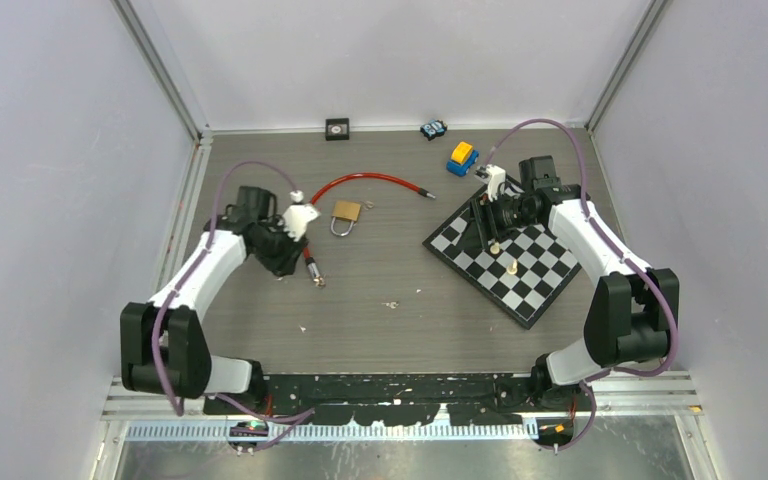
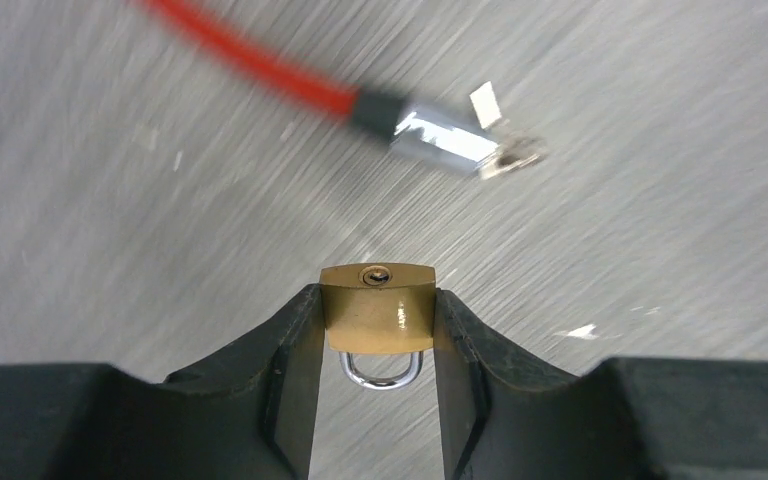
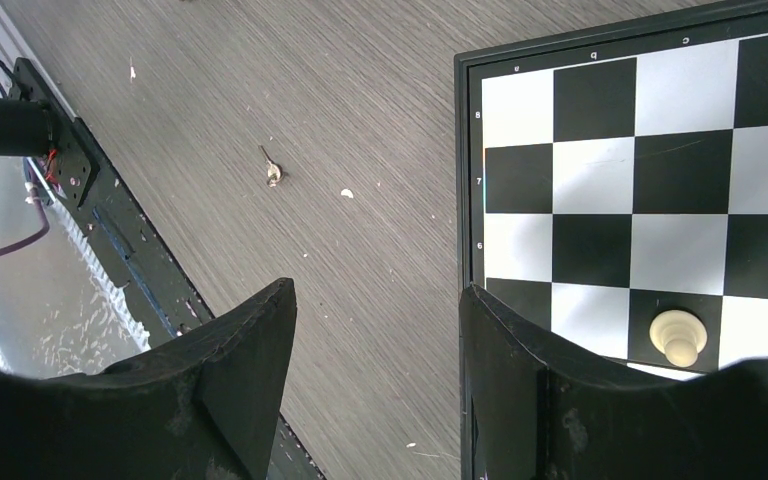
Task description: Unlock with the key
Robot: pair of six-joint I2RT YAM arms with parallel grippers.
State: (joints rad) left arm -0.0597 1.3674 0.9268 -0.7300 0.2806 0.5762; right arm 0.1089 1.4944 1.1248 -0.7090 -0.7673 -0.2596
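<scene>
padlock (image 2: 376, 312) is sitting between the fingers of your left hand (image 2: 377, 298), bottom centre of the left wrist view. both pads are pressing its brass sides, so that hand is gripping it, with the keyhole end pointing away and the shackle toward the camera. the overhead view is disagreeing: it is showing a padlock (image 1: 346, 213) lying on the table (image 1: 390, 285) just right of that hand and apart from it, so be checking the grip before you are trusting it.

key (image 2: 516, 153) is lying at the upper right of the wrist view, touching the silver end of the red cable (image 2: 260, 65). whether it is inserted there is not showing.

your right hand (image 3: 375, 370) is hanging open and empty over the left edge of the chessboard (image 3: 610, 150).

judging from this, you are carrying the lock over the table. be squeezing only the flat sides, leaving the keyhole face and shackle uncovered and turned toward the middle of the table. be taking the key by its bow, blade sticking out.

no box, bowl or tray is showing. the chessboard is carrying a pale pawn (image 3: 678, 335) on a dark square, lower right of the right wrist view.
</scene>
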